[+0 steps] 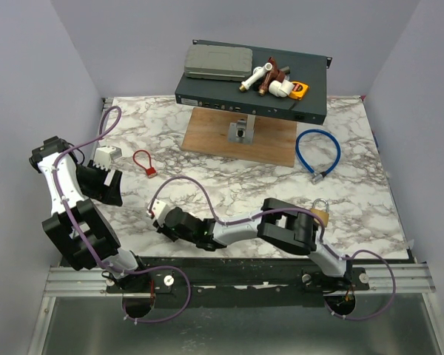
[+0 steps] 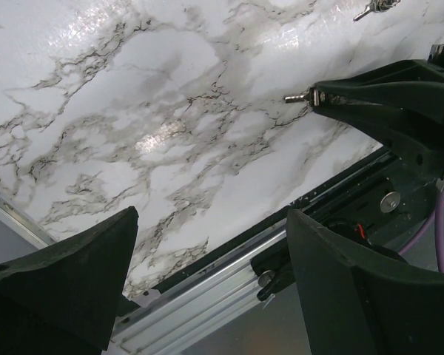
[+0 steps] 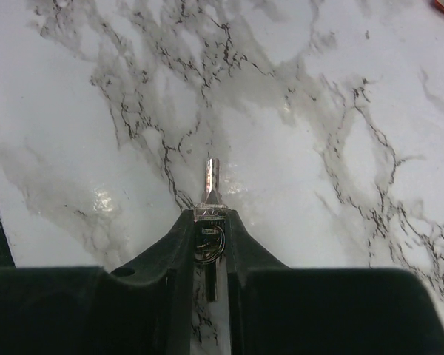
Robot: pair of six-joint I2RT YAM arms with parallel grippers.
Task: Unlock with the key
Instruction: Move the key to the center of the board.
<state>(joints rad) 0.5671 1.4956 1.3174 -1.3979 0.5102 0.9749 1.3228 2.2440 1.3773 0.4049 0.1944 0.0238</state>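
**Key's in hand, lock's parked by the elbow: stuff that could bite**

The right gripper [image 3: 211, 216] is pinched tight on the key [image 3: 212, 177], holding it by the head with the blade poking out forward over the marble table [image 3: 340, 111]; the left gripper [image 2: 211, 222] is spread wide with nothing in it, over at the left of the top view. The padlock [image 1: 320, 211] sits right of centre in the top view, just beside the right arm's own elbow and well apart from the key.

My worries:
- The arm has to fold back towards itself to get there, so the elbow could knock the padlock away.
- Nothing's holding the lock, so I reckon pushing the key in just shoves it along unless the left gripper grabs it first.
- The hold on the key head looks thin, so the key could swivel on contact.
- I can't tell which way the keyhole faces.

Head count:
- two keys that I can see, one in the right gripper and one lying on the table
- one padlock
- two grippers
- one red loop [image 1: 144, 164]
- one blue cable [image 1: 318, 151]
- one black box [image 1: 251, 100] in the upper middle, carrying one grey case [image 1: 218, 63], one yellow tape measure [image 1: 300, 90] and some pipe fittings [image 1: 263, 78] too jumbled to count
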